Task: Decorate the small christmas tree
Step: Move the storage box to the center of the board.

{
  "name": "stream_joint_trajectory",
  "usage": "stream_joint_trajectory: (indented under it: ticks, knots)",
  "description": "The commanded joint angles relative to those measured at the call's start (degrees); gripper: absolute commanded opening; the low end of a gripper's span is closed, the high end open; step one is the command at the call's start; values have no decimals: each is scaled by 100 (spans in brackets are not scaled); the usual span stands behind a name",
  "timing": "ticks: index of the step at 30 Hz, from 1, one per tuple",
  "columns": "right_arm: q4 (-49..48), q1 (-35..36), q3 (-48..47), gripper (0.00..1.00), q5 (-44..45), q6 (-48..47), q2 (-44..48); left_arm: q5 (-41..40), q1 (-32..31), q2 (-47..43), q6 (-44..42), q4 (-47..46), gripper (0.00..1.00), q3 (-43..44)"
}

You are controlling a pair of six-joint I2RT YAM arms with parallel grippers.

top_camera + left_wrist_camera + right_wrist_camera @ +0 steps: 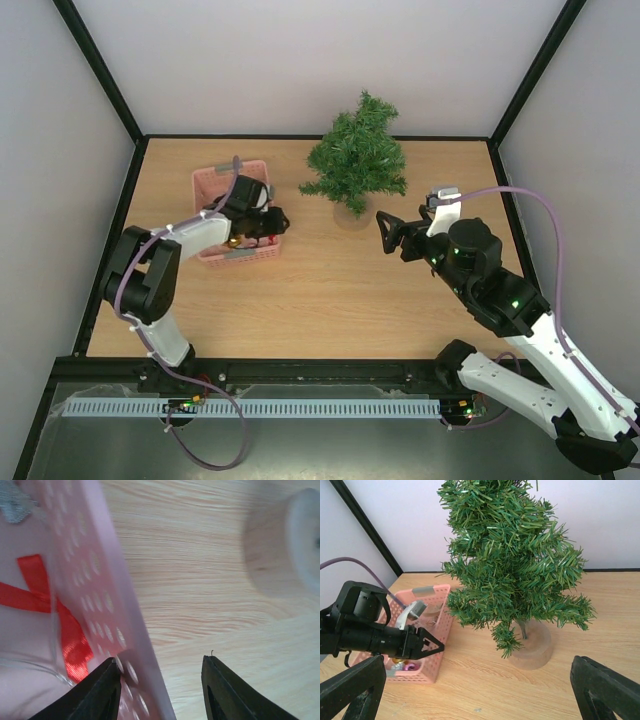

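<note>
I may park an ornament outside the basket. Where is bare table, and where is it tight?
Bare table runs along the near side, in front of the pink basket and the small christmas tree; the back right corner is free too. Tight: between basket and tree, where the left pincer straddles the basket's wall.

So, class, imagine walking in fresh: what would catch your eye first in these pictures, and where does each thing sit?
The small christmas tree, dark green and bushy, stands upright at the far middle of the wooden table. Left of it sits a pink basket with a red ribbon inside, and the left gripper has its jaws astride the basket's wall. The right gripper hangs wide open on the tree's right, facing it.
</note>
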State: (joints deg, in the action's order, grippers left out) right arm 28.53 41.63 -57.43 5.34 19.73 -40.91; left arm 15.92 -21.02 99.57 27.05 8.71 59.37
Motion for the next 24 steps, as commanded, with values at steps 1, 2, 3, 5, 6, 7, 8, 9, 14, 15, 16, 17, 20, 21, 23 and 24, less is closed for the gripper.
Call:
stream_joint_trajectory:
  ticks: [1, 2, 3, 5, 6, 7, 8, 9, 14, 15, 16, 17, 20, 21, 23, 24]
  knots:
    - [117, -17, 87, 98, 93, 89, 44, 434, -630, -240, 883, -998, 46, -150]
    - [136, -16, 98, 98, 82, 97, 33, 444, -761, -243, 989, -1123, 46, -182]
    - [147, -14, 96, 98, 79, 105, 17, 435, -870, -237, 1108, -1183, 46, -193]
    - [167, -16, 93, 98, 81, 118, 0, 400, -1066, -263, 1261, -1289, 46, -194]
    - [170, -20, 92, 98, 76, 117, -9, 391, -1124, -284, 1315, -1331, 46, -198]
    - [170, -16, 94, 98, 74, 127, -20, 349, -1177, -340, 1355, -1329, 46, -198]
    - [173, -21, 95, 98, 65, 128, -29, 265, -1211, -406, 1347, -1284, 47, -183]
    - [174, -19, 99, 98, 57, 140, -38, 126, -1223, -500, 1321, -1193, 48, -174]
    - [172, -15, 135, 98, -136, 230, -118, -971, -1204, -1174, 981, -366, 51, -92]
    - [159, -16, 157, 98, -176, 257, -138, -1135, -1180, -1317, 899, -162, 51, -60]
    - [141, -19, 187, 98, -223, 298, -156, -1282, -1149, -1450, 825, 38, 52, -30]
    - [99, -16, 213, 99, -278, 348, -175, -1413, -1108, -1588, 743, 242, 53, -16]
    - [-72, -23, 307, 97, -491, 552, -282, -1677, -912, -2080, 430, 726, 58, -137]
    - [-149, -19, 327, 94, -569, 611, -345, -1726, -800, -2189, 338, 867, 60, -208]
    - [-265, -19, 349, 90, -755, 732, -509, -1713, -380, -2269, 186, 1065, 62, -319]
    - [-322, -16, 365, 87, -827, 775, -582, -1685, -201, -2239, 121, 1177, 61, -291]
